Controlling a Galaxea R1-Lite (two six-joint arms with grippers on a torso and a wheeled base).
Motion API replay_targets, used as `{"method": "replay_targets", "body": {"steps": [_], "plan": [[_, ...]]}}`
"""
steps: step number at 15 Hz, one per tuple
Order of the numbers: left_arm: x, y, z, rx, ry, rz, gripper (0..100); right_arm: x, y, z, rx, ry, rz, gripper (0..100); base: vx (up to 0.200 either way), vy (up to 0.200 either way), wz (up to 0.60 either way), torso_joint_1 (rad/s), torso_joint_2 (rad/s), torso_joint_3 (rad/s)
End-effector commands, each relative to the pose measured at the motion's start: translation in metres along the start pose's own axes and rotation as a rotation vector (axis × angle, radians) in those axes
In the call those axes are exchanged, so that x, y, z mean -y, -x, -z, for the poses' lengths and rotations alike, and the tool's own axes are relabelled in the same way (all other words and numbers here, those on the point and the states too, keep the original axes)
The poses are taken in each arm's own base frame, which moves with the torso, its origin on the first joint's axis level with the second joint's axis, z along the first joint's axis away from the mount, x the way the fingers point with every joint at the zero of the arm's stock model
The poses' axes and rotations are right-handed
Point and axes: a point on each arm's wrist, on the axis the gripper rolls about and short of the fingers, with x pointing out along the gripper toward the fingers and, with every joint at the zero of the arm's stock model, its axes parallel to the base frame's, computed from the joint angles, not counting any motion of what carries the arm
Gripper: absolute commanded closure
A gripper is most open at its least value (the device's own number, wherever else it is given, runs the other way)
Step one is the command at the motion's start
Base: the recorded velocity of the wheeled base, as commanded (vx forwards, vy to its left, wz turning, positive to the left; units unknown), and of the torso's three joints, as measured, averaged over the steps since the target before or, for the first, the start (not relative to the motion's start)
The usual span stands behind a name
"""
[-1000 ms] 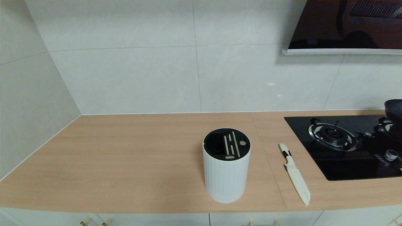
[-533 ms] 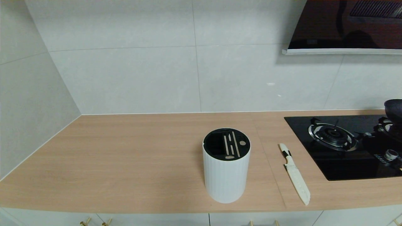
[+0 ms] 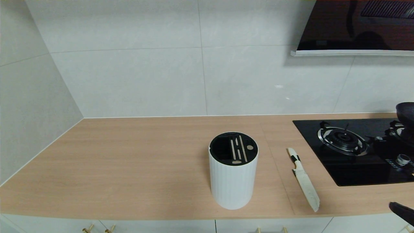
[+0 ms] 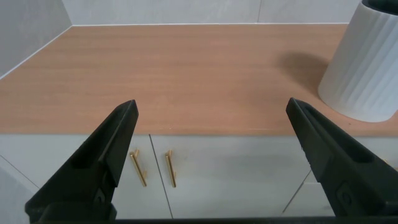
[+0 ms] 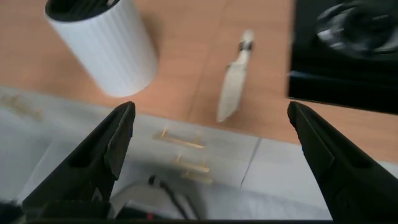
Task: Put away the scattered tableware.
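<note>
A white knife [image 3: 303,179] with a black band on its handle lies flat on the wooden counter [image 3: 129,161], blade toward the front edge; it also shows as the knife [image 5: 234,82] in the right wrist view. Left of it stands a white ribbed knife holder [image 3: 233,170] with a black slotted top, seen too as the holder [image 5: 102,46] and the holder [image 4: 364,62]. My right gripper [image 5: 208,155] is open, below the counter's front edge, its tip [image 3: 402,211] at the lower right. My left gripper [image 4: 211,155] is open in front of the cabinet doors, left of the holder.
A black gas hob [image 3: 352,149] with burners fills the counter's right side, a dark pot [image 3: 406,113] at its far edge. A range hood [image 3: 355,29] hangs above. Tiled walls close the back and left. Cabinet handles [image 4: 152,168] sit below the counter.
A dark tip of my right gripper has come into the head view's lower right corner. The knife and holder have not moved.
</note>
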Motion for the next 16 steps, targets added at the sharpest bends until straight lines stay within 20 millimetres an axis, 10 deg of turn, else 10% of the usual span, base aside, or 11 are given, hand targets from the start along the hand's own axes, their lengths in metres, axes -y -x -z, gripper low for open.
{"method": "replay_targets", "body": {"steps": [1,7,16], "plan": [[0.0,0.0,0.0,0.0,0.0,-0.001,0,0.003,-0.084,-0.02,-0.19,0.008,-0.023,0,0.0,0.0,0.0,0.0,0.0,0.0],[0.0,0.0,0.0,0.0,0.0,-0.001,0,0.012,-0.179,-0.015,-0.274,0.002,-0.005,0,0.0,0.0,0.0,0.0,0.0,0.0],[0.0,0.0,0.0,0.0,0.0,-0.001,0,0.029,-0.273,0.052,-0.348,0.023,0.128,0,0.0,0.0,0.0,0.0,0.0,0.0]]}}
